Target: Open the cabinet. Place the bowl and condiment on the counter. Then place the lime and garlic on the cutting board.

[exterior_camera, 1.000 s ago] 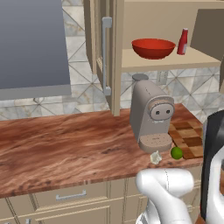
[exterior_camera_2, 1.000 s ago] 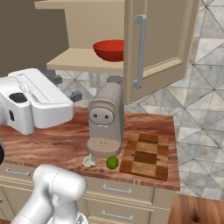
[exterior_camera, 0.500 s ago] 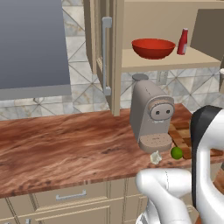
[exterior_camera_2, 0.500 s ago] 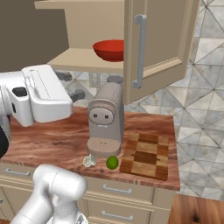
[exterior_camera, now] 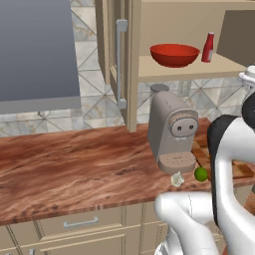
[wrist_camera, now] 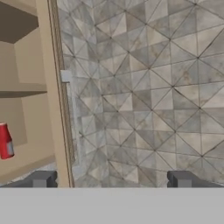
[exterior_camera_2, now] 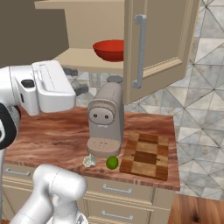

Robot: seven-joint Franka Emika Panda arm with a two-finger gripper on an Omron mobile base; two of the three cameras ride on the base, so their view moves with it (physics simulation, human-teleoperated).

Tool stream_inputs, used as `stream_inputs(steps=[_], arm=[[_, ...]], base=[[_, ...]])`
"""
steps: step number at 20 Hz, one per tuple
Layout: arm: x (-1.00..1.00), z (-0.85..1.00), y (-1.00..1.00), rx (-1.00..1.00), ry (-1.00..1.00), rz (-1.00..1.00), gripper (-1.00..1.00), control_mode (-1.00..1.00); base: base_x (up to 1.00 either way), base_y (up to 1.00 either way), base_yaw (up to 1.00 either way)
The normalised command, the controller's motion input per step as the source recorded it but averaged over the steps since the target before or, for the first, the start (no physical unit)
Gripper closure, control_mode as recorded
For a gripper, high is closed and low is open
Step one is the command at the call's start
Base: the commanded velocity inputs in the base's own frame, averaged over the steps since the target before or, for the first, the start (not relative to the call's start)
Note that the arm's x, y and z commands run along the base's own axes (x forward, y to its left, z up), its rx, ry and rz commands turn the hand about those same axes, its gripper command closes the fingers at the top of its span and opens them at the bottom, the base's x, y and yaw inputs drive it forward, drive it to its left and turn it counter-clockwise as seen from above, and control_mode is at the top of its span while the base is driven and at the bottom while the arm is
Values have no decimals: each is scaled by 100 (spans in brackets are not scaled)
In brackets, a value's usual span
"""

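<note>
The cabinet [exterior_camera: 130,60] stands open, its door [exterior_camera_2: 153,43] swung out to the right. On its shelf sit the red bowl [exterior_camera: 174,54] [exterior_camera_2: 109,49] and the slim red condiment [exterior_camera: 208,47] [wrist_camera: 5,141]. The lime [exterior_camera_2: 112,162] [exterior_camera: 200,174] and the garlic [exterior_camera_2: 89,161] [exterior_camera: 177,179] lie on the counter [exterior_camera_2: 52,140] in front of a coffee machine. The checkered cutting board [exterior_camera_2: 146,154] lies just right of them. My gripper [exterior_camera_2: 76,82] [wrist_camera: 111,180] is open and empty, hanging left of the coffee machine below the shelf and facing the tiled wall.
A beige coffee machine [exterior_camera_2: 105,120] [exterior_camera: 172,132] stands on the counter under the shelf. The cabinet's open door [wrist_camera: 52,87] rises at the left of the hand view. A grey hood [exterior_camera: 37,50] hangs at the left. Drawers [exterior_camera: 79,224] run below the counter.
The arm has lifted and carried the hand to the right, toward the open cabinet. The jaws have stayed wide apart. Bowl, condiment, lime and garlic have not moved.
</note>
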Motion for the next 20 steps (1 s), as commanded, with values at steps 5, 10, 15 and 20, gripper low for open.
stream_inputs(steps=[5,10,15,20], arm=[[31,0,0,0,0,-10,-100,-100],[38,0,0,0,0,-10,-100,-100],[36,0,0,0,0,-10,-100,-100],[38,0,0,0,0,-10,-100,-100]], base=[[0,0,0],[0,0,0],[0,0,0],[0,0,0]])
